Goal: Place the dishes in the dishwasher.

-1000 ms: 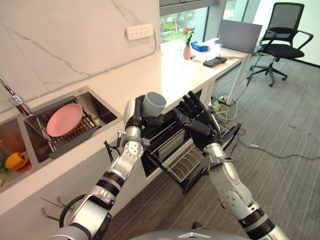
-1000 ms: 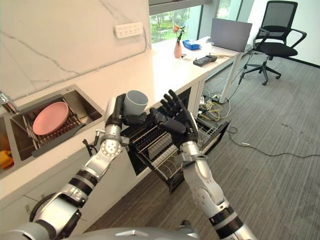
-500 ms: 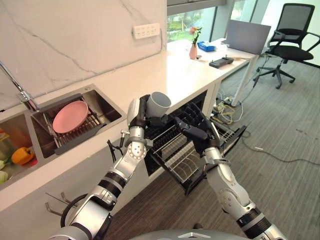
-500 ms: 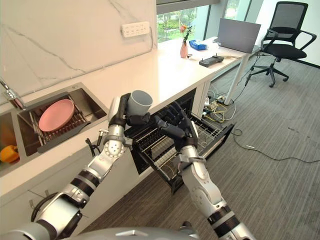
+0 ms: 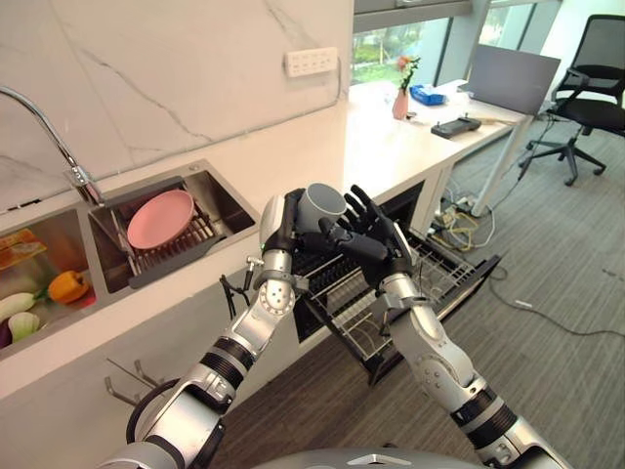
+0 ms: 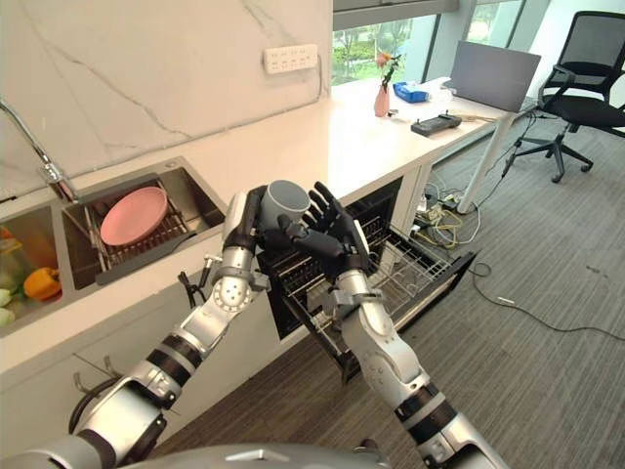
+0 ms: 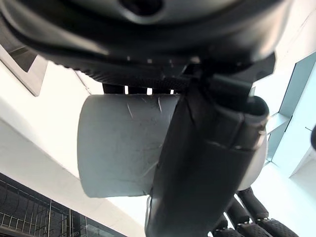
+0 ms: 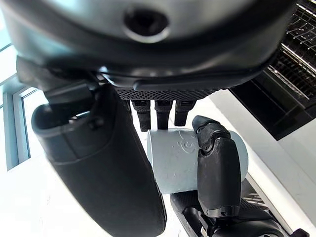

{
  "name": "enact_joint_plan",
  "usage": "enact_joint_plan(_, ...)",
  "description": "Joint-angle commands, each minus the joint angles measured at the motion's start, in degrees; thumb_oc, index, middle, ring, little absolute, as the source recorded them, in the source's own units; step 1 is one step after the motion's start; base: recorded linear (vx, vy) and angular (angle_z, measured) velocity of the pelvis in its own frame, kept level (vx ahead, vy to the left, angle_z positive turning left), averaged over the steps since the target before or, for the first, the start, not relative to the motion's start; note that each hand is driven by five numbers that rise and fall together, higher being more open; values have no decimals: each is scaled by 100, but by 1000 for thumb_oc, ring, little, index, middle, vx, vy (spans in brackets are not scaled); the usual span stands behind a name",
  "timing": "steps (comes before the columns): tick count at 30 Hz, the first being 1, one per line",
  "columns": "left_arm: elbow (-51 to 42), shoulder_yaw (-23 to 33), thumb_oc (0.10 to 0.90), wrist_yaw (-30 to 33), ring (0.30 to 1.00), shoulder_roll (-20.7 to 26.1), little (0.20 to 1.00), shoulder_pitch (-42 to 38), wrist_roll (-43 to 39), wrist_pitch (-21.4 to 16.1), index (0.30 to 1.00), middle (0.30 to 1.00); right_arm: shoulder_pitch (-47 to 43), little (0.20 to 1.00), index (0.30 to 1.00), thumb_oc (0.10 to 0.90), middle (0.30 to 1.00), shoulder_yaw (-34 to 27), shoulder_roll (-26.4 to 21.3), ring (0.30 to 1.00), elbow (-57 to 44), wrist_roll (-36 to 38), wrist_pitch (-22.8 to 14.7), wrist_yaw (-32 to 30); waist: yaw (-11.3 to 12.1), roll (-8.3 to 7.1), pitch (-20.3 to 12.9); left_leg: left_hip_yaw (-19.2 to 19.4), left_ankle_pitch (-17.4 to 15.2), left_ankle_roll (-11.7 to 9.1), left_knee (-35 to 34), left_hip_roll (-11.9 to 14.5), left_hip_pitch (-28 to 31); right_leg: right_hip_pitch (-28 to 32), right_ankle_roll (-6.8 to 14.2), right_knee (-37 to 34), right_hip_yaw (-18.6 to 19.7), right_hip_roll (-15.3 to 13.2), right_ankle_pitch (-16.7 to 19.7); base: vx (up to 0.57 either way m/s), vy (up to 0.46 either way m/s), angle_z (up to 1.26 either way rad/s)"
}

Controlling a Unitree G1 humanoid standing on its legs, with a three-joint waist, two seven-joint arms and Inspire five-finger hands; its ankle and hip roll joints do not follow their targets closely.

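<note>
My left hand is shut on a grey cup, holding it up above the counter's front edge with the mouth tilted upward; the left wrist view has its thumb across the cup. My right hand is open, fingers spread, right beside the cup and over the dishwasher. The dishwasher's wire rack is pulled out below both hands. A pink plate lies on a rack in the sink.
A tap stands behind the sink, with an orange pepper in the basin to the left. A vase, a laptop and an office chair are at the far right. The open rack juts into the floor space.
The camera has shifted, moving the whole scene rightward in the picture. My right hand moved closer to the cup. The left hand still holds the cup.
</note>
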Motion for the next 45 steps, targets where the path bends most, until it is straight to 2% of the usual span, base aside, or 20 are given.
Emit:
enact_joint_plan(1, 155, -327, 400, 49, 300, -79, 300, -982, 103, -460, 300, 300, -1028, 900, 900, 800, 900, 105, 285, 900, -334, 64, -202, 441, 64, -57, -222, -341, -555, 9, 141, -71, 136, 208, 298, 76, -128, -144, -661, 0, 0, 0)
enact_joint_plan(9, 395, -445, 400, 28, 300, -191, 300, -1056, 160, -353, 300, 300, -1175, 900, 900, 800, 900, 280, 323, 900, -267, 285, -22, 291, 86, -88, -231, -355, -542, 4, 140, -60, 123, 212, 288, 75, -152, -152, -653, 0, 0, 0)
enact_joint_plan(18, 583, -715, 400, 18, 300, -526, 300, -1239, 24, -276, 300, 300, -1633, 900, 900, 800, 900, 487, 638, 900, 180, 381, 97, -115, 136, -118, -231, -385, -529, 14, 139, -76, 77, 193, 279, 82, -172, -166, -613, 0, 0, 0)
enact_joint_plan(22, 650, -899, 400, 94, 300, -773, 300, -1399, -53, -261, 300, 300, -1833, 900, 900, 800, 900, 656, 1014, 900, 529, 246, 95, -398, 155, -120, -227, -415, -528, 30, 135, -91, 56, 190, 269, 88, -174, -171, -600, -8, 4, 2)
enact_joint_plan(27, 606, -1094, 400, 99, 300, -906, 300, -1528, -8, -299, 300, 300, -2047, 900, 900, 800, 900, 639, 1223, 900, 1019, 21, 73, -596, 182, -119, -233, -441, -536, 39, 141, -100, 45, 192, 264, 92, -178, -175, -598, -2, 1, 1)
enact_joint_plan(29, 540, -1218, 400, 91, 300, -957, 300, -1642, 116, -340, 300, 300, -2178, 900, 900, 800, 900, 643, 1298, 900, 1395, -298, 112, -710, 198, -120, -223, -459, -540, 43, 150, -104, 33, 198, 258, 97, -179, -171, -608, 0, 0, 0)
enact_joint_plan(35, 458, -1364, 400, 71, 300, -969, 300, -1707, 323, -372, 300, 300, -2257, 900, 900, 800, 900, 683, 1374, 900, 1760, -556, 195, -821, 212, -115, -229, -490, -550, 48, 151, -105, 38, 220, 245, 97, -185, -162, -632, 4, 1, 4)
enact_joint_plan(44, 413, -1504, 400, -27, 300, -1027, 300, -1739, 445, -349, 300, 300, -2328, 900, 900, 800, 900, 623, 1522, 900, 2088, -125, 109, -893, 234, -122, -232, -537, -560, 48, 180, -104, 33, 239, 225, 102, -196, -138, -656, 4, 4, 2)
enact_joint_plan(45, 419, -1517, 400, -39, 300, -1055, 300, -1765, 474, -340, 300, 300, -2317, 615, 615, 610, 615, 621, 1548, 615, 2107, -8, 90, -883, 236, -120, -235, -538, -558, 45, 177, -105, 36, 243, 224, 99, -193, -135, -659, 0, 0, 0)
